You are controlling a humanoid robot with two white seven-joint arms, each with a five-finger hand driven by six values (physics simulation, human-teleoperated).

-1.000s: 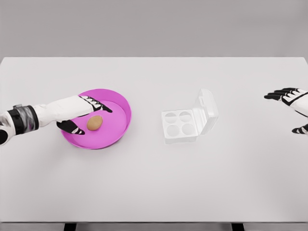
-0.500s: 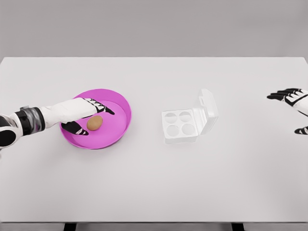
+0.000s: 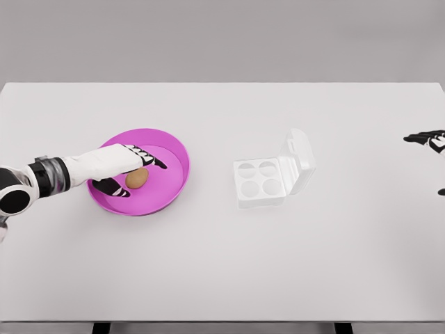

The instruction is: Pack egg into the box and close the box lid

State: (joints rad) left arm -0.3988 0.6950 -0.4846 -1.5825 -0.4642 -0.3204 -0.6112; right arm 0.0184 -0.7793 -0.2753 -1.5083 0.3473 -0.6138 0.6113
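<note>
A brown egg [image 3: 137,179] lies inside a shallow pink bowl [image 3: 170,146] on the left of the white table. My left hand [image 3: 131,171] reaches into the bowl from the left, its fingers spread above the egg and its thumb below it, with small gaps to the egg. The white egg box [image 3: 261,182] sits right of centre with several empty cups, its lid [image 3: 300,160] standing open on the right side. Only the fingertips of my right hand [image 3: 430,141] show at the right edge.
The white table [image 3: 222,264] stretches wide in front of the bowl and box, ending at the front edge near the bottom of the view. A grey wall stands behind.
My left hand has lowered and closed in around the egg. My right hand has drawn back to the right, almost out of view.
</note>
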